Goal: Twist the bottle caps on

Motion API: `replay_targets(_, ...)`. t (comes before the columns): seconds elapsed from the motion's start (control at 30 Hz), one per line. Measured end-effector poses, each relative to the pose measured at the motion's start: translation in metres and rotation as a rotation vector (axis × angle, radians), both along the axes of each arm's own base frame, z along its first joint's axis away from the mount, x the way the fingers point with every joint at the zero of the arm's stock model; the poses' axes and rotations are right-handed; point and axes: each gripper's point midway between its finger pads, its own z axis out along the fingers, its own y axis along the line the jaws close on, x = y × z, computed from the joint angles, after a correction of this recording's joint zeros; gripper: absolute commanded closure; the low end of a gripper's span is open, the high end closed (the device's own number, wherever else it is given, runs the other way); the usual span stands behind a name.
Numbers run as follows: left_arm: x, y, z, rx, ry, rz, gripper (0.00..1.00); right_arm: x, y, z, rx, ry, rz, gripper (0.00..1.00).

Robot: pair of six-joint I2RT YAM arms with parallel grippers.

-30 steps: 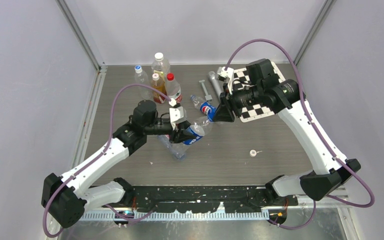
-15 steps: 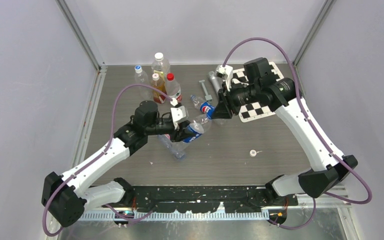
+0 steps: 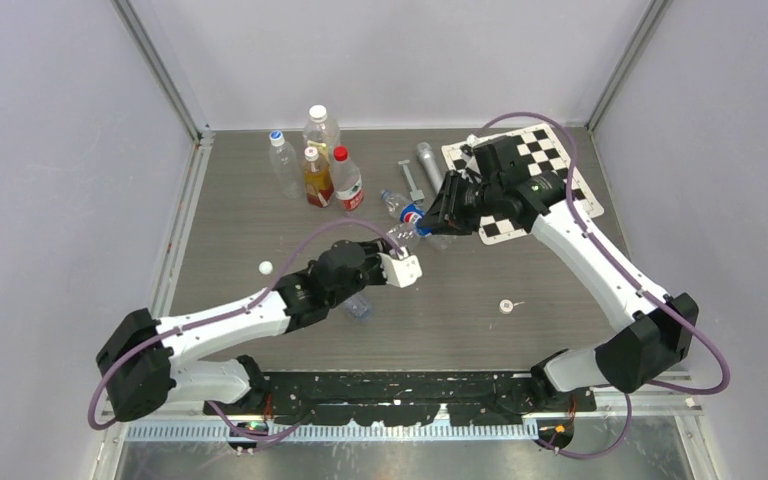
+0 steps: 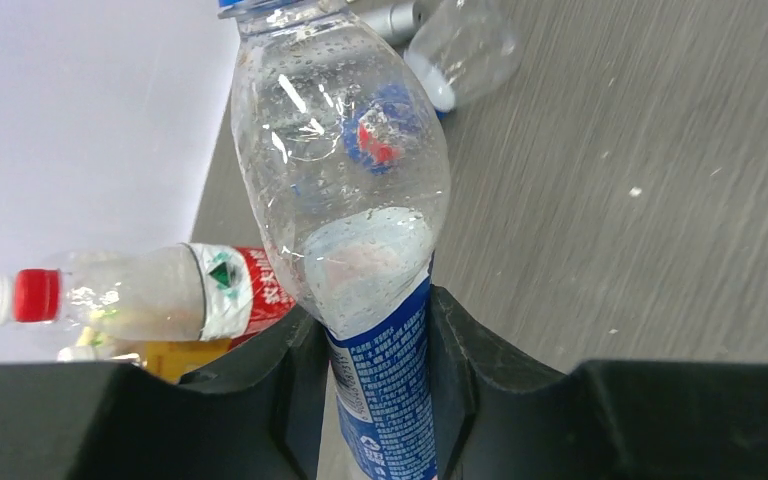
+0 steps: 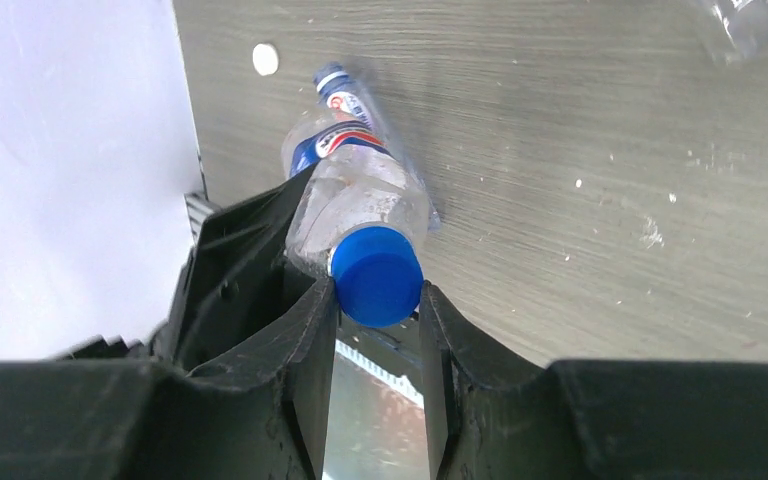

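Observation:
My left gripper (image 4: 378, 330) is shut on the blue label of a clear bottle (image 4: 345, 180), held above the table with its neck toward the right arm. On that neck sits a blue cap (image 5: 376, 275), and my right gripper (image 5: 377, 300) is shut on it, one finger on each side. From above the two grippers meet mid-table, left gripper (image 3: 412, 260) and right gripper (image 3: 438, 222). A Pepsi-style bottle (image 3: 407, 212) lies beside them, and a plain clear bottle (image 3: 358, 306) lies under the left arm. Two loose white caps (image 3: 264, 267) (image 3: 506, 306) rest on the table.
At the back left stand several bottles, among them an amber-liquid bottle (image 3: 312, 176) and a red-capped bottle (image 3: 346, 182). A silver cylinder (image 3: 427, 160) and a checkerboard sheet (image 3: 552, 178) lie at the back right. Walls close in both sides.
The left arm has come lower and turned its gripper, still gripping the bottle. The right gripper has come forward and closed on the blue cap. A white cap now shows at the left.

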Motion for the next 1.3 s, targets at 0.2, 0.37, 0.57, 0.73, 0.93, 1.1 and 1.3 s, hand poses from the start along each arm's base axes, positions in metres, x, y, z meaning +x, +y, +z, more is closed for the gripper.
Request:
replay_targets(0.2,0.006,0.005,-0.005,0.095,-0.108,0.055,1.00,0.008,-0.003,-0.012,0.017,0.070,-0.136,0.70)
replay_targets(0.37,0.006,0.011,0.027,-0.001,-0.094,0.031,1.00,0.005,0.000,0.021,0.030,-0.115,-0.015,0.28)
replay_targets(0.57,0.005,0.026,0.061,-0.100,0.025,-0.071,1.00,-0.015,-0.007,0.063,-0.003,-0.429,0.226,0.24)
replay_targets(0.73,-0.012,0.031,0.055,-0.074,0.197,-0.193,1.00,-0.043,-0.018,0.090,-0.053,-0.741,0.465,0.26)
replay_targets(0.93,-0.043,0.021,0.049,-0.035,0.346,-0.373,1.00,-0.071,-0.024,0.082,-0.129,-1.039,0.785,0.29)
replay_targets(1.1,-0.066,0.014,0.048,-0.030,0.421,-0.498,1.00,-0.078,-0.017,0.062,-0.129,-1.121,1.005,0.35)
replay_targets(1.3,-0.072,0.011,0.048,-0.038,0.449,-0.532,1.00,-0.079,-0.012,0.058,-0.109,-1.153,1.068,0.39)
